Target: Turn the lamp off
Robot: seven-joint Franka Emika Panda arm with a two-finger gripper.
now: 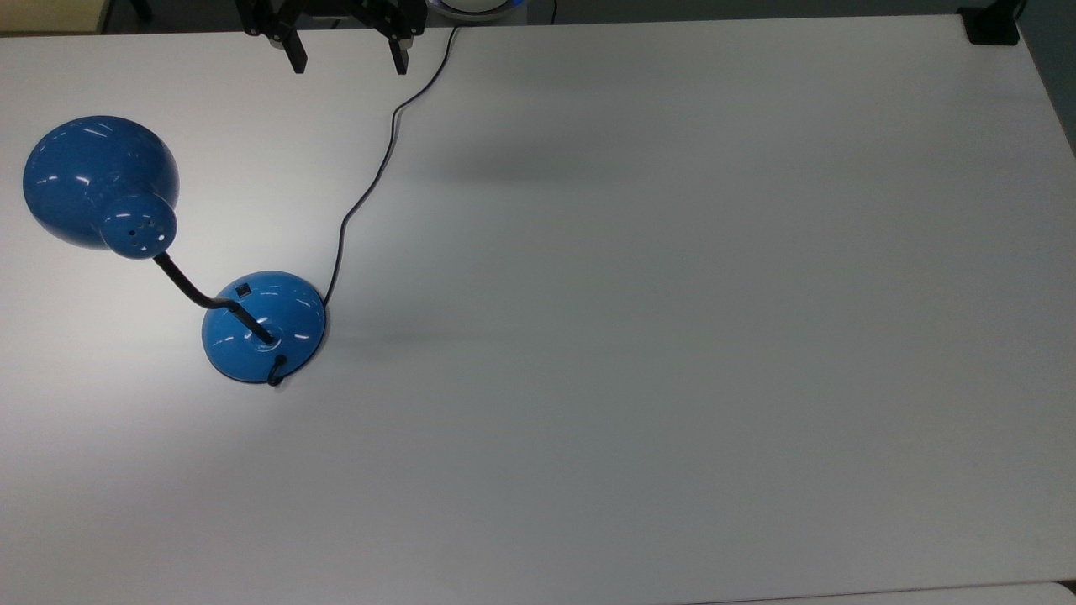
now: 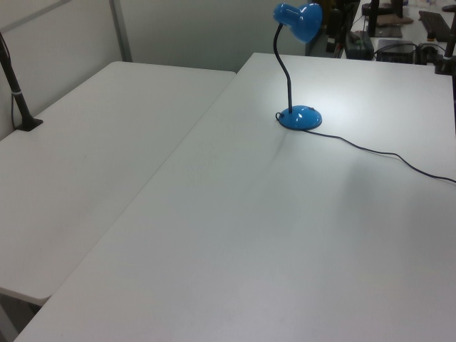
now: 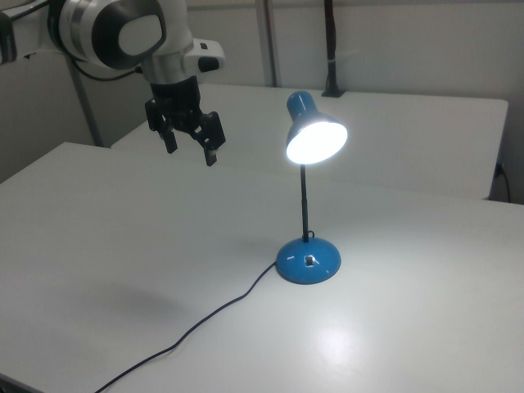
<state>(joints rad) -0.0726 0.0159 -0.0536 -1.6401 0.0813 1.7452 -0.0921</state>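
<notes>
Lamp lit, switch untouched; the whole task is left.

The gripper (image 3: pixel 191 144) hangs released and empty, fingers spread and pointing down, high above the white table (image 1: pixel 672 336) and well apart from the blue desk lamp (image 3: pixel 309 205). That lamp stands upright at the top view's left, shade glowing, and the arm must reach the black switch (image 1: pixel 243 290) on its base.

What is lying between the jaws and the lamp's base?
In the top view, bare white table separates the gripper from the lamp base; the black cord runs alongside that stretch.
</notes>
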